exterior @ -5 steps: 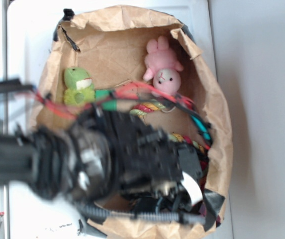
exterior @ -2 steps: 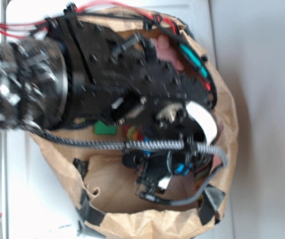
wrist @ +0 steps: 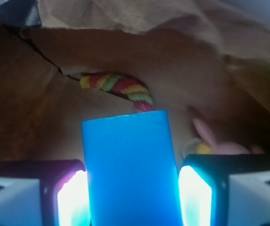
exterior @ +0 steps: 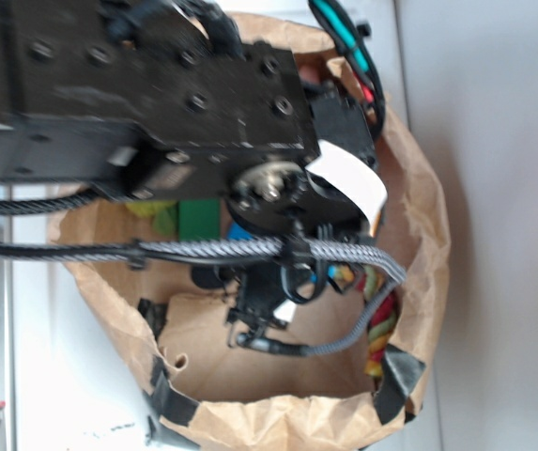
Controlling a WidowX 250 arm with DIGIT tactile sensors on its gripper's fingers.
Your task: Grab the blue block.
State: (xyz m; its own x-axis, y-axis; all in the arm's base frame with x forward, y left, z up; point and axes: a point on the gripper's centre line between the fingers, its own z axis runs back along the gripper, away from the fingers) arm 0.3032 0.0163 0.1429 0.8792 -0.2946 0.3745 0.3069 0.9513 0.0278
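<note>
The blue block [wrist: 131,169] is seen in the wrist view standing between the two fingers of the gripper [wrist: 131,197], its flat blue face filling the gap from one pad to the other. The left pad [wrist: 71,197] and the right pad [wrist: 195,195] are each set against a long edge of the block, so the fingers are judged to be clamped on it (both pads glow blue from its surface). Beyond the fingertips, a multicoloured braided rope [wrist: 118,87] is observed lying on the brown paper floor of the bag [wrist: 172,52], just past the block's far edge. Just beyond the right finger, part of a pink plush toy [wrist: 215,141] is visible, partly hidden. In the exterior view the gripper [exterior: 267,305] is largely masked by the arm [exterior: 146,94] and a braided cable [exterior: 250,249]; only a small patch of the blue block [exterior: 238,231] is discernible there, beside a green block [exterior: 198,221], with the rope [exterior: 381,324] to one side within the paper bag [exterior: 419,235].
</note>
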